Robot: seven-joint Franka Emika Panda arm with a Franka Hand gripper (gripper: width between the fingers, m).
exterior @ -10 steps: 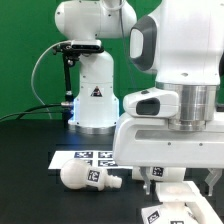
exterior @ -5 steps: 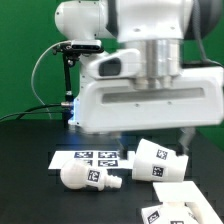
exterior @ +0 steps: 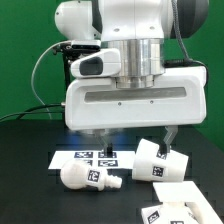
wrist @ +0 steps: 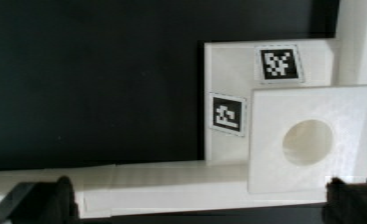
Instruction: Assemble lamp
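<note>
- The arm point(exterior: 135, 60) fills the middle of the exterior view, its broad white wrist housing hanging low over the table point(exterior: 30, 170).
- The table is black and carries all the loose parts, with a green backdrop behind it.
- The base point(exterior: 178, 198) lies flat at the exterior view's lower right and shows square tags on its top. In the wrist view it sits under the camera as a stepped plate with a round hole and two tags.
- A white bar point(wrist: 162, 182) runs along one edge of the base in the wrist view. What it belongs to cannot be told.
- The marker board point(exterior: 84, 156) lies flat behind the bulb, partly hidden by it.
- The shade point(exterior: 158, 160) lies tipped on its side just behind the base, to the exterior view's right of the marker board. Whether it touches the base cannot be told.
- The bulb point(exterior: 88, 177) lies on its side just in front of the marker board. Its round head points to the exterior view's left and its neck to the right, and it is apart from the base.
- The gripper point(exterior: 131, 139) is spread wide and holds nothing. It hangs above the table with one finger over the marker board and the other just above the shade.
- The fingers point(wrist: 47, 200) appear dark at the two far edges of the wrist view, and both are clear of the base.
</note>
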